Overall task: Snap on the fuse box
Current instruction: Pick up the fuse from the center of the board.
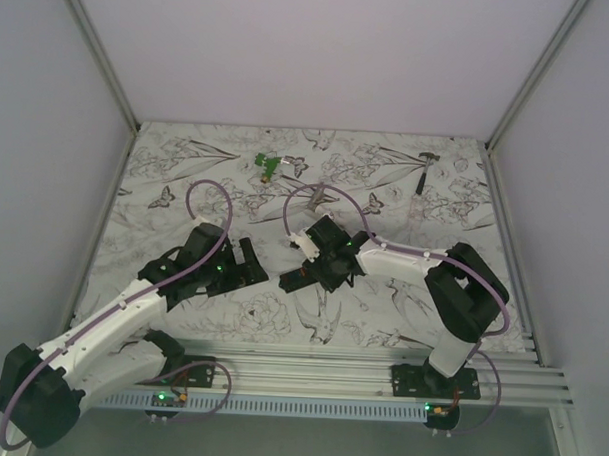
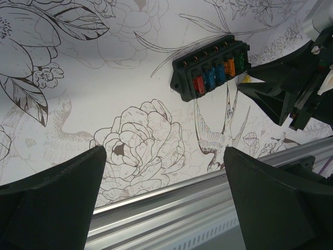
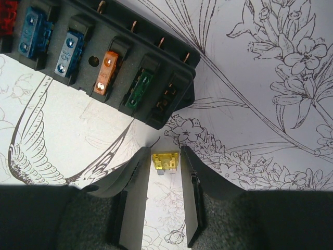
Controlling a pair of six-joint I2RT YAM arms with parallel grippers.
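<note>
As the fuse box (image 2: 210, 73) lies unheld on the counter (image 2: 78, 104), right pincer (image 3: 164, 159) partly open around a yellow fuse (image 3: 165, 162) beside it, left pincer (image 2: 164, 156) apart: pressing may shove it, fuse jamming askew.

The fuse box (image 2: 183, 78) is black, its fuses (image 2: 209, 78) red, blue, orange and green. The worktop (image 2: 78, 104) is white, drawn with dark outlines of flowers and birds. One separate fuse (image 3: 165, 160) is yellow.

Open black fuse box (image 2: 210, 73), seemingly flat.
</note>
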